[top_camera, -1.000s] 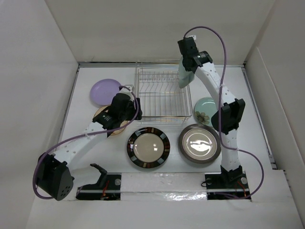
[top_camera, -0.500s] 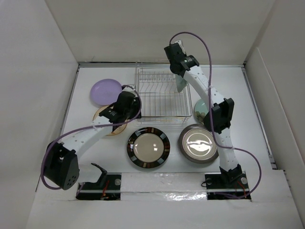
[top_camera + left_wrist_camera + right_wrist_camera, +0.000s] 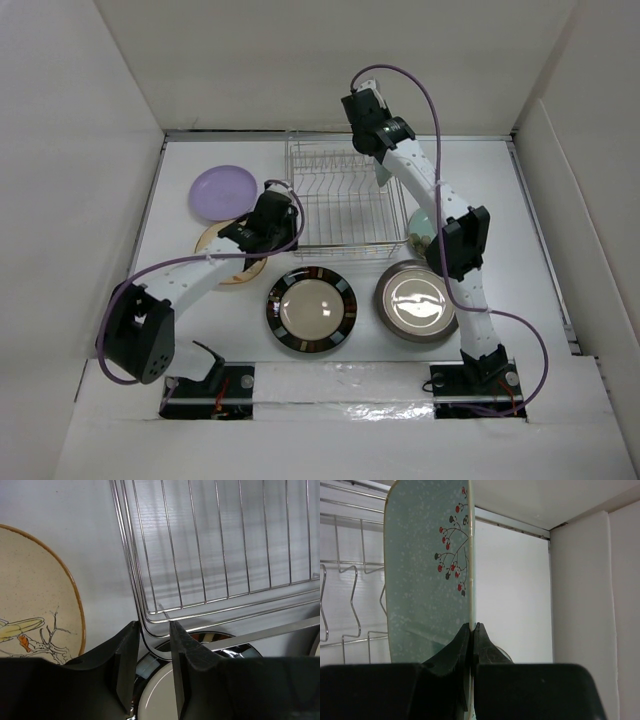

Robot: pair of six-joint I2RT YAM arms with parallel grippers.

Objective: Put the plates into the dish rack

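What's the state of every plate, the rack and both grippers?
dish rack: holds no freestanding plate
pale green squarish plate: upright, gripped, at rack's far right
lavender plate: flat on table
tan bird plate: flat on table
black-rimmed plate: flat on table
grey-brown plate: flat on table
pale green floral plate: flat, partly hidden
left gripper: open, astride rack's corner wire
right gripper: shut on squarish plate

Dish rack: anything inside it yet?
The dish rack shows no plate among its visible tines. The right arm covers its far right corner, where the right gripper holds a pale green plate.
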